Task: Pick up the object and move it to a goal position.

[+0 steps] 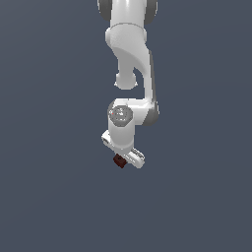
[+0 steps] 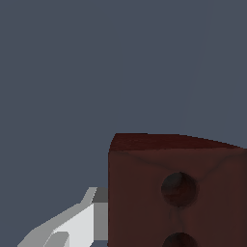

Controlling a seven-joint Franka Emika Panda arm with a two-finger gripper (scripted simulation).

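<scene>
- Exterior view: the block (image 1: 118,161) sits tucked under the white gripper (image 1: 121,158), tilted; its long axis is too small to read.
- Wrist view: one grey finger (image 2: 79,222) presses the block's side, so the gripper appears clamped on it.

Matt reddish-brown block (image 2: 144,193), glossy white gripper (image 1: 123,158)

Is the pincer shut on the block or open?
Cannot tell. The block sits right at the pincer, one finger beside it.
</scene>
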